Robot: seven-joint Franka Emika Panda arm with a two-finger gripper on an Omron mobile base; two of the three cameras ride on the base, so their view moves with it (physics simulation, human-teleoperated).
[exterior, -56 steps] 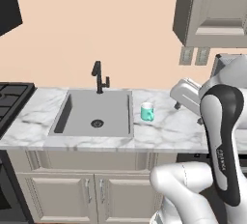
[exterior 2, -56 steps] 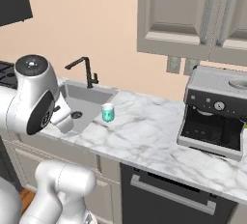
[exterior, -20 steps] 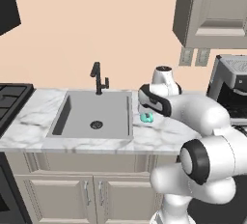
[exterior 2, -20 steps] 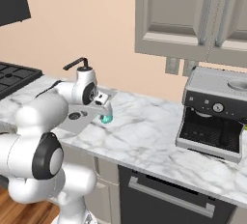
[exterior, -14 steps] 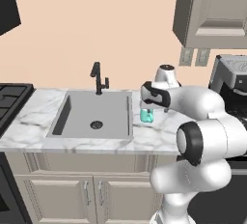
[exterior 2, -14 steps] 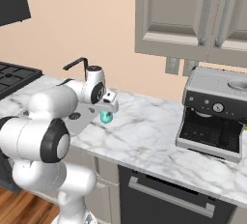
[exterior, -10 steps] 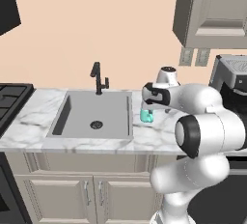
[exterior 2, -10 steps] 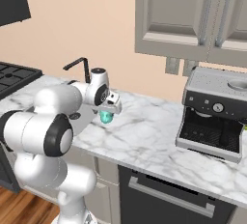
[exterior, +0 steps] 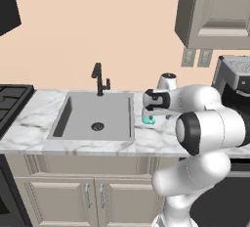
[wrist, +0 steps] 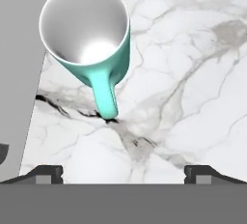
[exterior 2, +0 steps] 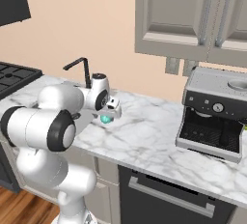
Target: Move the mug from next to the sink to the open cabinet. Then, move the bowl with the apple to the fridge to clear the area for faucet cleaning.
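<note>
Just right of the sink (exterior: 95,116) stands the teal mug (wrist: 89,39), upright on the white marble worktop (wrist: 193,73), close to the basin's edge. Hand view: mug seen from above, pale grey inside, nothing in it; its handle (wrist: 104,95) points down the frame toward the finger tips. Mug sits in the upper left of that view, off to one side of the line between the finger tips.

Gripper (exterior: 146,108) hangs over the worktop on the handle side of the mug, jaws spread wide, nothing between them. Tips appear clear of the rim, though from the base cameras the hand hides most of the mug, so contact is hard to rule out. Only a sliver of teal shows beneath the hand in the right base view.

Sink: grey basin, round dark drain, slim black faucet (exterior: 99,78) at its back edge. Arm reaches in from the right across the worktop. Farther right on the same counter, well apart from the mug, an espresso machine (exterior 2: 212,114). Beige-grey wall cabinets (exterior 2: 193,15) above, doors shut.
</note>
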